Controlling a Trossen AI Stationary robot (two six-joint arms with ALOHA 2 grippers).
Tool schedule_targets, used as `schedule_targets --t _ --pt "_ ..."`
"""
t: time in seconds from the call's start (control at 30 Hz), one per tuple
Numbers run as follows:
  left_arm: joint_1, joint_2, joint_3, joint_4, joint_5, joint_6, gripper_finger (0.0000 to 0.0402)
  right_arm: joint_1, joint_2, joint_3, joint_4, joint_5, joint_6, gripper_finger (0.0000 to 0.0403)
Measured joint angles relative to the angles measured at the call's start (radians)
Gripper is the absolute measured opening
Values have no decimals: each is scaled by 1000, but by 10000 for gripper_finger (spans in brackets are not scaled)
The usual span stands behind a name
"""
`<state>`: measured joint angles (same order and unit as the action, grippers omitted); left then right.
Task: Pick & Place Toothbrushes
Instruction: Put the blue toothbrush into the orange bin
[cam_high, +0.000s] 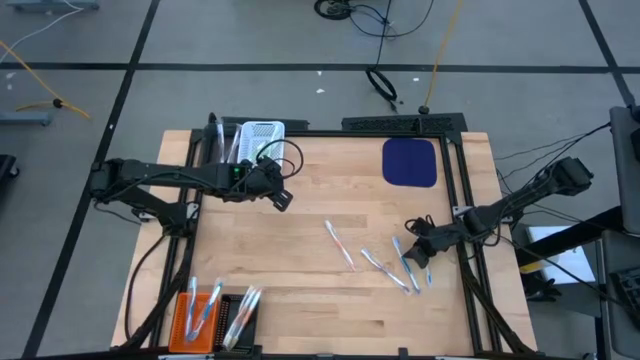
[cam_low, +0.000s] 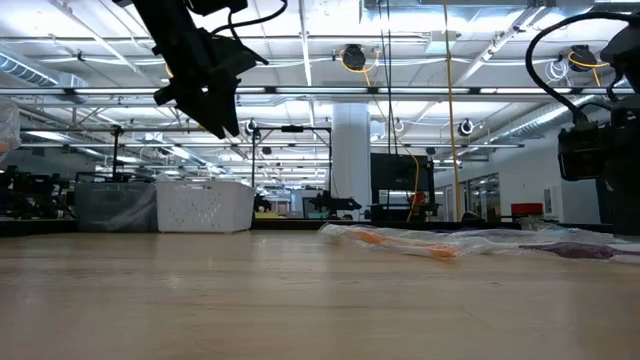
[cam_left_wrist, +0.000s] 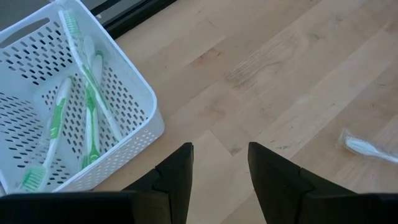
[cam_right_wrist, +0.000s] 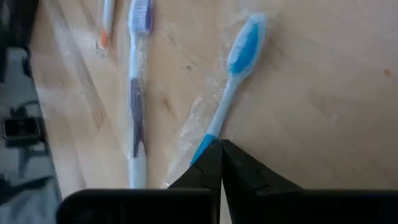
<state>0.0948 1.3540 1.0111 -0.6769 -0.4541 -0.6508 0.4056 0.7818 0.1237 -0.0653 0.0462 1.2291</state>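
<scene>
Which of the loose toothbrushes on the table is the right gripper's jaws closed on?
The blue-headed toothbrush in clear wrap: the right gripper pinches its blue handle end. The purple-and-white toothbrush lies beside it untouched.

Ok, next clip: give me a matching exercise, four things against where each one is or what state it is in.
Things:
1. left gripper
2. right gripper
3. white basket
4. dark blue mat

States or places:
A. fingers shut on the handle of the blue toothbrush
B. flat on the table's far side, nothing on it
C. holds green toothbrushes
D. fingers open, holding nothing, beside the white basket

Pairs: 1-D, 2-A, 3-C, 4-B
</scene>
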Motion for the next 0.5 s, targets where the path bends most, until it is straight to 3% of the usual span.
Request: schedule_targets --t 0.27,0.5 --pt "0 0 0 0 0 0 157 1 3 46 1 -25 -38 0" --pt "0 0 0 0 0 0 157 2 1 47 131 -101 -72 0"
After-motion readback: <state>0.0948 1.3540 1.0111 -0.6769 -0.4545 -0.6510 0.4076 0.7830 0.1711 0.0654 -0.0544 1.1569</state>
